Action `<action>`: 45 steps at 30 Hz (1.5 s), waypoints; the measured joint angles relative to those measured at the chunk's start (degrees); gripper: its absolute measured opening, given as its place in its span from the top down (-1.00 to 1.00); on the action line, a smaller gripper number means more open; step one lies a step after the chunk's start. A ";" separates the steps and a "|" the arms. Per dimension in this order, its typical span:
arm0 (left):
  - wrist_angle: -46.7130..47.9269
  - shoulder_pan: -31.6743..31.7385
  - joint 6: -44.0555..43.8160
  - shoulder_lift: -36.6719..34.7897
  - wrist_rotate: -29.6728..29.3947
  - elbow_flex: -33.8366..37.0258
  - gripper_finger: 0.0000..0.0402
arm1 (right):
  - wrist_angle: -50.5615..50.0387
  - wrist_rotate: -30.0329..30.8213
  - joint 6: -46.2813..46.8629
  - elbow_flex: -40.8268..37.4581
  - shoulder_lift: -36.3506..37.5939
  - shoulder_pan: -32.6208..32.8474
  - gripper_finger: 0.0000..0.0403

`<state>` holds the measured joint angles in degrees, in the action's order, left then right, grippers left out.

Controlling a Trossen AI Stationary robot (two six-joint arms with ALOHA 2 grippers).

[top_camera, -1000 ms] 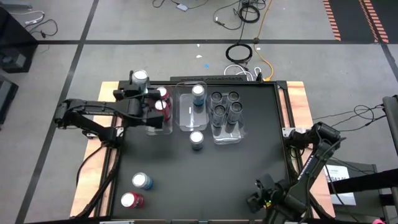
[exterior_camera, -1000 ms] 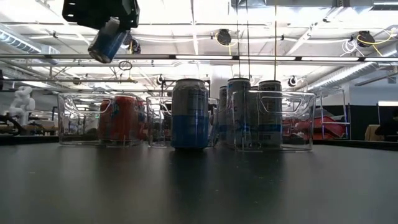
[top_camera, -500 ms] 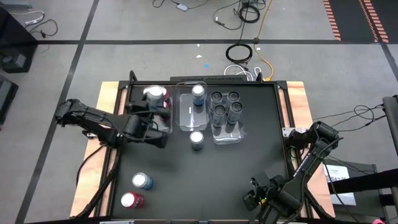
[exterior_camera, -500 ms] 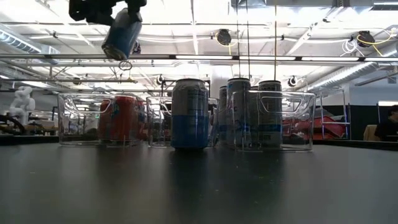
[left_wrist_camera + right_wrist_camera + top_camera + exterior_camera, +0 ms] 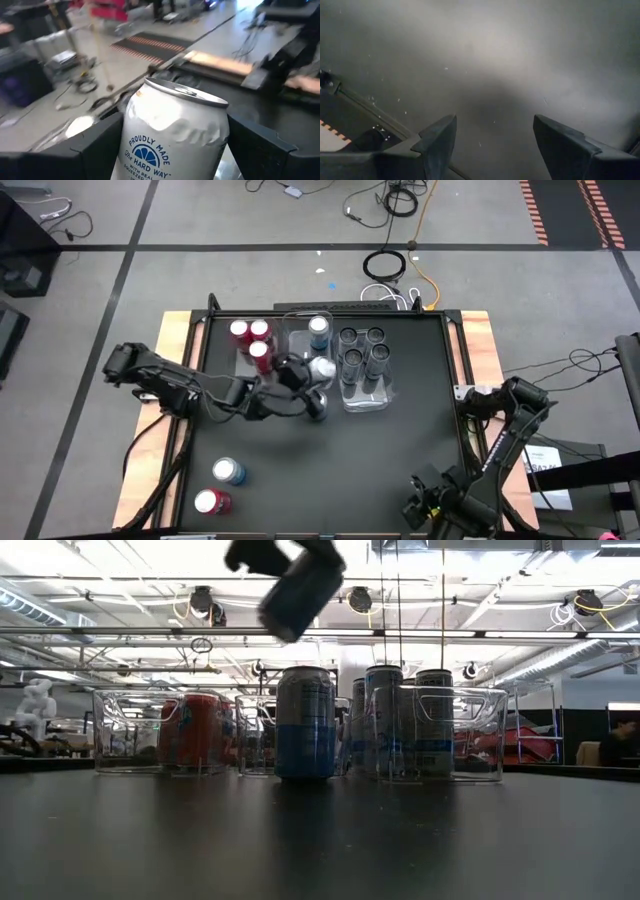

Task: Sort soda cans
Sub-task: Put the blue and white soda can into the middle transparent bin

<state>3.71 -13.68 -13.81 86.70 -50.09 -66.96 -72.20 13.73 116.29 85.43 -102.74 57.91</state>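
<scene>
Transport step, mid-carry. My left pincer [image 5: 312, 372], at frame centre in the high view, is clamped on a blue-and-silver can [image 5: 172, 132] held tilted in the air above the desk [image 5: 400, 460], over the near end of the middle tray [image 5: 308, 358]. A second blue can [image 5: 318, 330] already stands in that tray. The right pincer [image 5: 490, 145] waits at lower right, fingers spread wide, holding nothing. Next, I judge, the can must be brought upright, lowered inside the tray walls, then released.
</scene>
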 joint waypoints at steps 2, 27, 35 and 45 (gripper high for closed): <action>-4.41 1.58 3.18 0.22 2.79 0.00 -0.64 | 0.02 -0.02 0.00 0.00 0.00 0.47 -0.27; -27.49 25.73 5.78 -5.15 40.17 16.71 -0.64 | 2.92 -0.34 9.53 -0.02 0.00 -0.04 -0.27; -53.07 33.15 0.80 -7.46 55.60 31.64 -0.64 | 3.40 -0.26 9.01 -0.01 0.00 -4.03 -0.27; -54.87 38.54 2.33 1.41 65.26 32.24 -0.64 | 3.53 -0.26 8.42 -0.04 0.00 -7.99 -0.27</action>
<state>-51.16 24.86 -11.49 88.11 15.16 -34.72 -68.68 13.47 124.71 85.38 -102.74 49.92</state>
